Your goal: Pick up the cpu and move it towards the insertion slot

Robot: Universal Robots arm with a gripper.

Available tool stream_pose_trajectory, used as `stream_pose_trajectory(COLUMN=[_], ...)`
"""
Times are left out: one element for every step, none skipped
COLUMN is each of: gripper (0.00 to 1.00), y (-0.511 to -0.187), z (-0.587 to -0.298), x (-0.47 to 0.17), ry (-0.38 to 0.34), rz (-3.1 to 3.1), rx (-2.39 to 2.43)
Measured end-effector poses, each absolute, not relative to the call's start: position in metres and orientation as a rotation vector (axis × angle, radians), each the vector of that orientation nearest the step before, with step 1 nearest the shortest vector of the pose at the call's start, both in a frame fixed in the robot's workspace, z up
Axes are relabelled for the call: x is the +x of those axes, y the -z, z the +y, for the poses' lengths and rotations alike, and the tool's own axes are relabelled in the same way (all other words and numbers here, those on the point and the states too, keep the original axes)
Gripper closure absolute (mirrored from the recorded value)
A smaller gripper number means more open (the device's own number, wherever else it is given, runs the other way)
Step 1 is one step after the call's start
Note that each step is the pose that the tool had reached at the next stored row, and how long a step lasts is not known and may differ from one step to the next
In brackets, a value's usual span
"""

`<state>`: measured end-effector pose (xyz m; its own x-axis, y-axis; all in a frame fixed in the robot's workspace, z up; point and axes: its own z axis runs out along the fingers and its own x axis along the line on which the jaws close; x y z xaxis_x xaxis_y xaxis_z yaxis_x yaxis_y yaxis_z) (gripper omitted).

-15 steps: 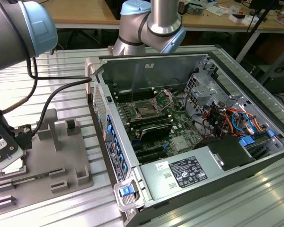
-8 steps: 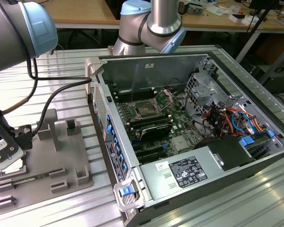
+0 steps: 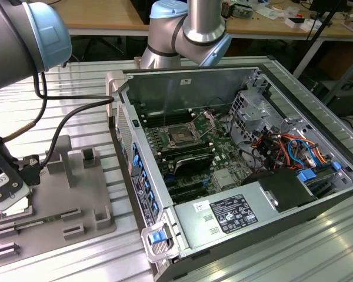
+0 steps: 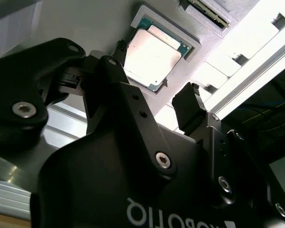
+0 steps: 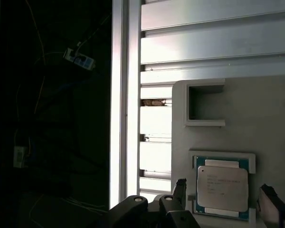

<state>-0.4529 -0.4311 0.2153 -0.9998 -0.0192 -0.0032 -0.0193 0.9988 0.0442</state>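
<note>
While pincer (image 4: 153,71) hangs open, fingers either side of cpu (image 5: 222,187), chip lies flat in grey holder (image 3: 76,188) on tabletop (image 3: 88,264), well apart from insertion slot (image 3: 181,135). Judgement: stay centred, lower squarely, clamp edges evenly.

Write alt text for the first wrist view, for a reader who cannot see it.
The cpu lies flat in a square recess of a grey holder, framed by the open tool, whose dark fingertips stand apart, one off each side of the chip. The holder rests on a slatted metal table, with darkness beyond its edge.
</note>
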Motion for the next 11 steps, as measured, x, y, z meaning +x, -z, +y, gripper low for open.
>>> stream_pose_trajectory(gripper=[0.34,0.34,0.34,0.34,0.32,0.26,0.26,0.26,0.26,0.26,0.26], y=[-0.2153,-0.2154,-0.2153,-0.2153,-0.2153,-0.2153,-0.2152,-0.2148,-0.2132,-0.2116,-0.2074], z=[-0.4311,-0.4311,-0.4311,-0.4310,-0.4311,-0.4311,-0.4311,-0.4311,-0.4311,-0.4311,-0.4311], x=[-0.4529,-0.4529,-0.4529,-0.4529,-0.4529,-0.4529,-0.4529,-0.4529,-0.4529,-0.4529,-0.4528], ry=[-0.071,-0.073,-0.073,-0.074,-0.075,-0.076,-0.076,-0.076,-0.076,-0.076,-0.076], rz=[3.138,3.138,3.138,3.138,3.138,3.138,3.138,3.138,3.138,3.138,3.141], rx=[-0.030,-0.030,-0.030,-0.030,-0.030,-0.030,-0.030,-0.030,-0.030,-0.030,-0.030])
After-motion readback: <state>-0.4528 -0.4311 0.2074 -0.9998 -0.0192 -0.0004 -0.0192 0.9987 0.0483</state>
